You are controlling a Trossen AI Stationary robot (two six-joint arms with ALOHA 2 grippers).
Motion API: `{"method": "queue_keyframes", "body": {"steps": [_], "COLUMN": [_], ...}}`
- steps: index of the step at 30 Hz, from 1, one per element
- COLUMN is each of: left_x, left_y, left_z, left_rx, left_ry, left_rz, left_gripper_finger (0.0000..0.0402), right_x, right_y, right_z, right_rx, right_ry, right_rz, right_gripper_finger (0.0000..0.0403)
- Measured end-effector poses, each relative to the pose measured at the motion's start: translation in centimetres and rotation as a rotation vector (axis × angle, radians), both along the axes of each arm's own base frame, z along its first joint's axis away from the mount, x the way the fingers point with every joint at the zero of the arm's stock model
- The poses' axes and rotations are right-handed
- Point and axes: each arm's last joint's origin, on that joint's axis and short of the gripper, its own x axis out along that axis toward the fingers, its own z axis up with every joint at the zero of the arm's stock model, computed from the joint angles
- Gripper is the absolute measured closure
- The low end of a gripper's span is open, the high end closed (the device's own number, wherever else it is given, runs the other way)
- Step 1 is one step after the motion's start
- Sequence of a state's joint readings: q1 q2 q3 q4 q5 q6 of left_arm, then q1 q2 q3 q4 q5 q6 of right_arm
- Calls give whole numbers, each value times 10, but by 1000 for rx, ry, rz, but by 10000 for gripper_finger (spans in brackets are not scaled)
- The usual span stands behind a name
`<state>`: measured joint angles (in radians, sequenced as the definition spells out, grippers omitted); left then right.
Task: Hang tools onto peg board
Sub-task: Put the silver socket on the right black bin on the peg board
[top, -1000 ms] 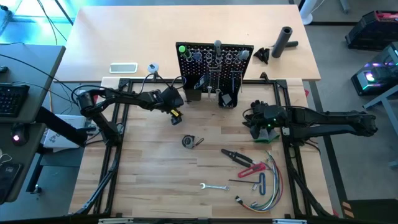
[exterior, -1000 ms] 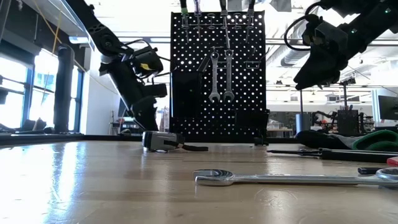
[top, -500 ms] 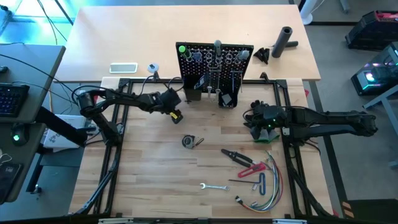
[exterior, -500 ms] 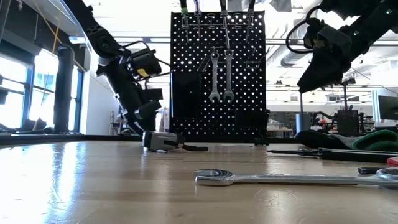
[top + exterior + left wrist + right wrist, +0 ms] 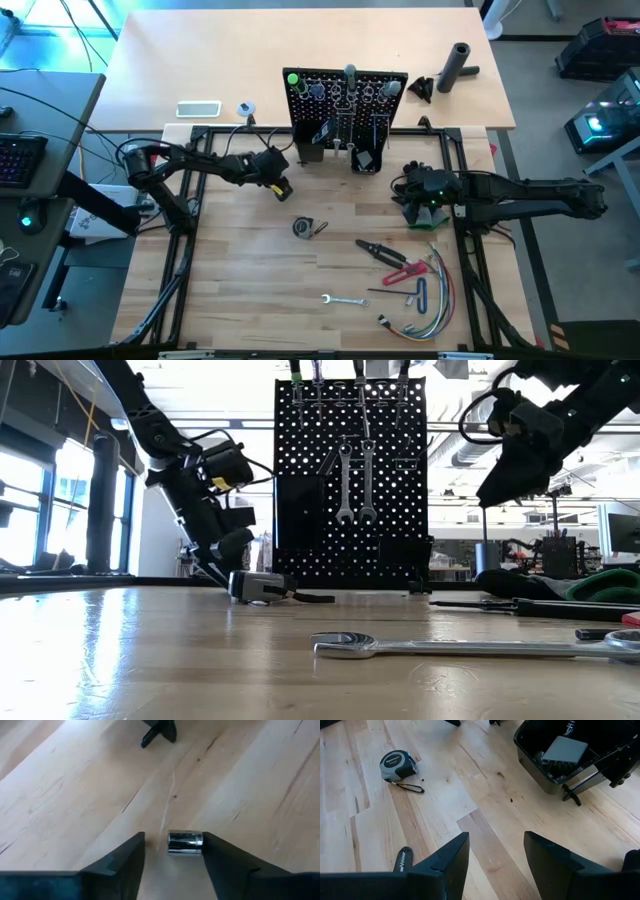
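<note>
on tape measure (image 5: 397, 763): writing unreadable

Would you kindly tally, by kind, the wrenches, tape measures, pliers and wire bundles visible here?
Silver metal wrenches: 3 (two hanging on the black perforated peg board, one lying on the wooden table)
Grey round tape measure: 1
Black pliers: 1
Bundle of coloured wires: 1
Total: 6

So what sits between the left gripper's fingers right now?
In the left wrist view, a small shiny metal cylinder sits between the left gripper's open fingers, against the wooden tabletop.
</note>
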<state>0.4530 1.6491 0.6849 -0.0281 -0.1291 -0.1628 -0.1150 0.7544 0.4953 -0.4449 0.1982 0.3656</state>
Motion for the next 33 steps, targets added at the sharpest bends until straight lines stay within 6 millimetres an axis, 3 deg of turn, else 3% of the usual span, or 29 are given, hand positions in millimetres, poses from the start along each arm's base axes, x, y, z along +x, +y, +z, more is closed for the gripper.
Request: {"method": "queue_keyframes", "body": {"steps": [8,17,22,28,33], "left_x": [3,8,27,62,90], "left_y": [-4,-8,-20,-52,-89], "left_z": [0,2,14,42,75], "left_rx": [8,-69,-91,-1,226], "left_ry": [5,-69,-157,-297,-330], "left_rz": [-56,-107,-221,-417,-565], "left_gripper_finger": [327,329,329,329,329], "right_x": [0,0,-1,-1,-2], "right_y": [0,0,0,1,2], "right_z": [0,0,-1,-1,-3], "right_rx": [1,14,16,32,54], "right_ry": [-1,-4,4,6,30], "right_rz": [-1,-12,-12,6,27], "right_gripper_finger": [217,217,217,217,217]}}
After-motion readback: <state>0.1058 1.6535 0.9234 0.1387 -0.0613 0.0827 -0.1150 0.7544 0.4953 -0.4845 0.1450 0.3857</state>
